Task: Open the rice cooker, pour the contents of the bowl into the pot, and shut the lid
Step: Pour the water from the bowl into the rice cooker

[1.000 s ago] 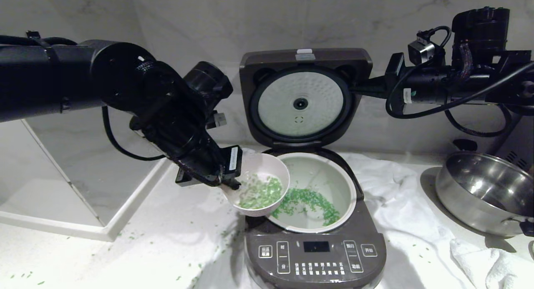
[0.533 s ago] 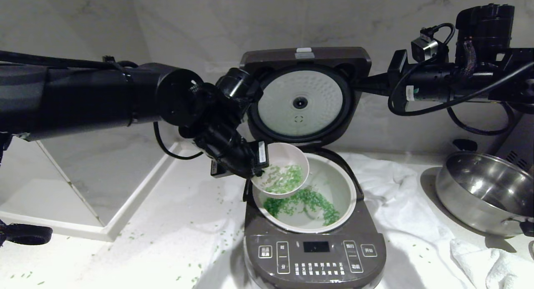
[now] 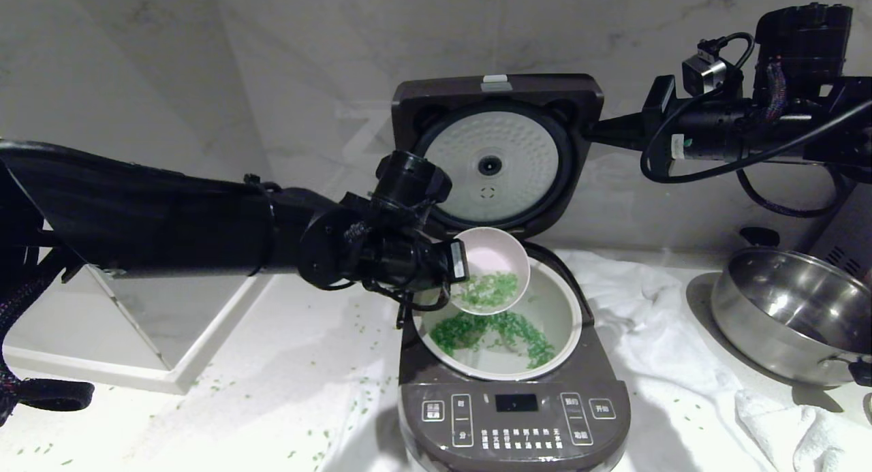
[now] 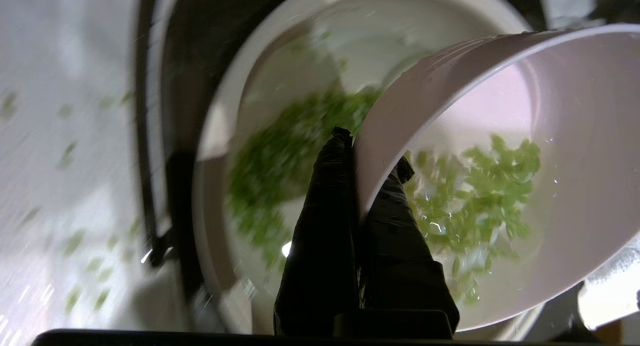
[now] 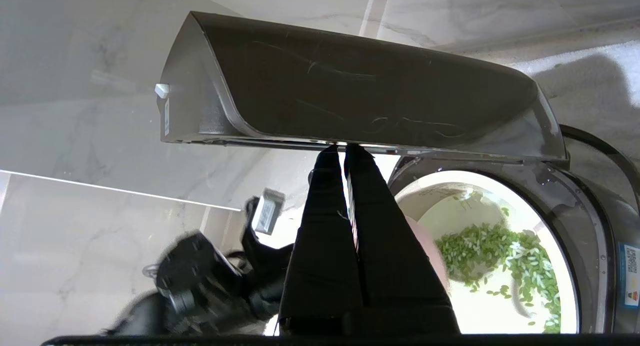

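The dark brown rice cooker (image 3: pixel 514 417) stands with its lid (image 3: pixel 497 90) swung upright, silvery plate facing me. The pale pot (image 3: pixel 571 322) inside holds green grains (image 3: pixel 477 330). My left gripper (image 3: pixel 455 268) is shut on the rim of the pink bowl (image 3: pixel 496 253), one finger inside and one outside. The bowl hangs tilted over the pot's far left part, with green grains (image 3: pixel 492 289) gathered at its lower side. In the left wrist view the gripper (image 4: pixel 367 151) pinches the bowl (image 4: pixel 575 136) wall. My right gripper (image 3: pixel 593 133) is shut, tips at the lid's right edge (image 5: pixel 375 86).
A shiny steel pan (image 3: pixel 790 315) sits at the right beside a rumpled white towel (image 3: pixel 654 302) that runs under the cooker. Stray green grains (image 3: pixel 225 387) dot the counter at the left. A white raised ledge (image 3: pixel 136 370) borders the left; the marble wall is close behind.
The left arm has carried the bowl right from the cooker's left side to over the pot and tipped it further. The right arm has hardly moved.
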`<state>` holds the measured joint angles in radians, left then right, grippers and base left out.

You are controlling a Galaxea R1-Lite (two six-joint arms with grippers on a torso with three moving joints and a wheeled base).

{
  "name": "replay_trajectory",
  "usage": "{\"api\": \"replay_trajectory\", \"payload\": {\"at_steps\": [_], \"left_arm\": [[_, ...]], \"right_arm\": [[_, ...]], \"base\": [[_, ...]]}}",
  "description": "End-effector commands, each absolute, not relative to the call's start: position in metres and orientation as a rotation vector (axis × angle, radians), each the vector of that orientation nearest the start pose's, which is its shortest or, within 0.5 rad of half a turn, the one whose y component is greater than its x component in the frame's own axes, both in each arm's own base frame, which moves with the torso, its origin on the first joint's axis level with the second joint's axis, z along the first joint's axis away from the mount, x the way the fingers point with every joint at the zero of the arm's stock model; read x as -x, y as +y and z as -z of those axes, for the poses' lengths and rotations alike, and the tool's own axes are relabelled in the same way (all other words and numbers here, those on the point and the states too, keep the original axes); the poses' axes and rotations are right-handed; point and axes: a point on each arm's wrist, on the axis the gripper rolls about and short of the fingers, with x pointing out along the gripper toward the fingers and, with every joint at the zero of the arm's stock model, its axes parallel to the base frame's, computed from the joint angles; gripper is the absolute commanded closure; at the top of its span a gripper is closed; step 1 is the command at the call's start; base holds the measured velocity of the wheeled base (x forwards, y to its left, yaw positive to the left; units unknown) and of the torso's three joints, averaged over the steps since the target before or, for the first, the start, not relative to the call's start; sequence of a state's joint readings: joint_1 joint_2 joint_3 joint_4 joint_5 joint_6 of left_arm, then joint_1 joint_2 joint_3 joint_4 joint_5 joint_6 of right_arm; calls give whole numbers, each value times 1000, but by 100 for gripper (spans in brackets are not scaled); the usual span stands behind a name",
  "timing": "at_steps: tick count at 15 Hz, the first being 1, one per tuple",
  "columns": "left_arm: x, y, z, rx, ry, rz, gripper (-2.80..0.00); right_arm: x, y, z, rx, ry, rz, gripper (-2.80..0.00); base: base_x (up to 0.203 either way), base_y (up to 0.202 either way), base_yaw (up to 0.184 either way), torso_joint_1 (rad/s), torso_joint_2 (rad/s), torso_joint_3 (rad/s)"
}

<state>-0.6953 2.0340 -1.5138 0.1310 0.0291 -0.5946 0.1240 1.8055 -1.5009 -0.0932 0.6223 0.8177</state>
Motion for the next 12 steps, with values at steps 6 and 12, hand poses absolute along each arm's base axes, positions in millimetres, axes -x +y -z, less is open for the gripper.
{"api": "replay_trajectory", "payload": {"at_steps": [6,12], "left_arm": [[-307,-281,-160,295,-29,639,0],[-312,-284,-136,214,-281,635,0]], "right_arm": [[-350,55,-293,-833,497,-618,0],[-350,55,-295,-841,488,-621,0]], "base": [[0,0,0,0,0,0],[0,0,0,0,0,0]]}}
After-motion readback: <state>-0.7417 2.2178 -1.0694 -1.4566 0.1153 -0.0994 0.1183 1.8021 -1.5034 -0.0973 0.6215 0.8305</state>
